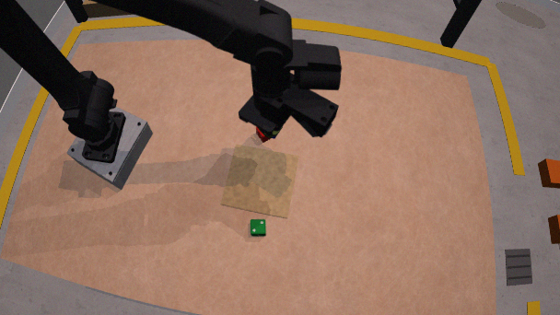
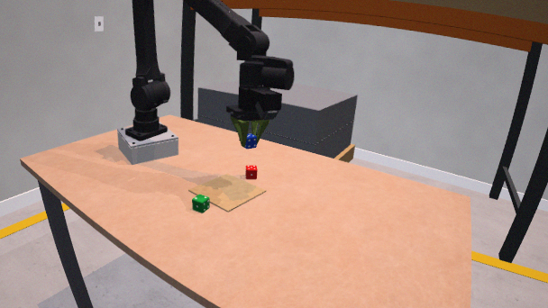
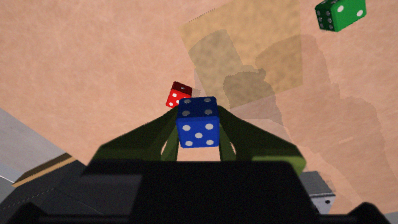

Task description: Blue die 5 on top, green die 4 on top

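Observation:
My gripper (image 2: 251,140) is shut on the blue die (image 3: 198,122) and holds it well above the table, just past the far edge of the tan mat (image 2: 227,192). In the wrist view the die's face toward the camera shows five pips. The red die (image 2: 251,171) lies flat on the table below the gripper, just off the mat's far corner; in the top view it (image 1: 262,134) is mostly hidden under the gripper. The green die (image 1: 258,227) lies flat on the table just off the mat's near edge, two pips up; it also shows in the exterior view (image 2: 201,203).
The arm's grey base block (image 1: 111,150) stands at the table's left. A grey cabinet (image 2: 288,118) stands behind the table. Orange blocks (image 1: 549,172) lie on the floor at the right.

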`<state>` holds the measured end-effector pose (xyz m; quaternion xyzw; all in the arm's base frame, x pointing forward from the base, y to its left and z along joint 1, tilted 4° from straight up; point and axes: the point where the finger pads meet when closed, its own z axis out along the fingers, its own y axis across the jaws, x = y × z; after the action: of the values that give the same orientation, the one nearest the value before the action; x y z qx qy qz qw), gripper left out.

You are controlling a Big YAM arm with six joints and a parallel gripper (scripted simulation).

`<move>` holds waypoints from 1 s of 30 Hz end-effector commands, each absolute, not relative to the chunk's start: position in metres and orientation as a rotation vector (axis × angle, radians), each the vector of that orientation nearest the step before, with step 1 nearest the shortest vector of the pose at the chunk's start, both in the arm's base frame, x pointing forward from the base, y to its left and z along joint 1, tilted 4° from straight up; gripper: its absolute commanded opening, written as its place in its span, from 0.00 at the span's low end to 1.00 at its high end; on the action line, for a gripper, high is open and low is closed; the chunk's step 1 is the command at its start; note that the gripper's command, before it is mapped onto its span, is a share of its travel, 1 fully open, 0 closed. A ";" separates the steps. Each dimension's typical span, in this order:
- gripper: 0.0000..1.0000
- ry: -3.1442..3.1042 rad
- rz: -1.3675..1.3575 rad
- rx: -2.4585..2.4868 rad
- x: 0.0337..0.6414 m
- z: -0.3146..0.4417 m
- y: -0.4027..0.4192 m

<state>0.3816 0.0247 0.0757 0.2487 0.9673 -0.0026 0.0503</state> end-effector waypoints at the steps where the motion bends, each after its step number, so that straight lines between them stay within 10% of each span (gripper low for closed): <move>1: 0.26 2.997 -0.004 0.469 0.407 0.090 0.009; 30: 0.26 3.059 -0.029 0.141 0.415 0.072 -0.041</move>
<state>0.4111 -0.0451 0.0768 0.0588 0.9975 -0.0100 0.0392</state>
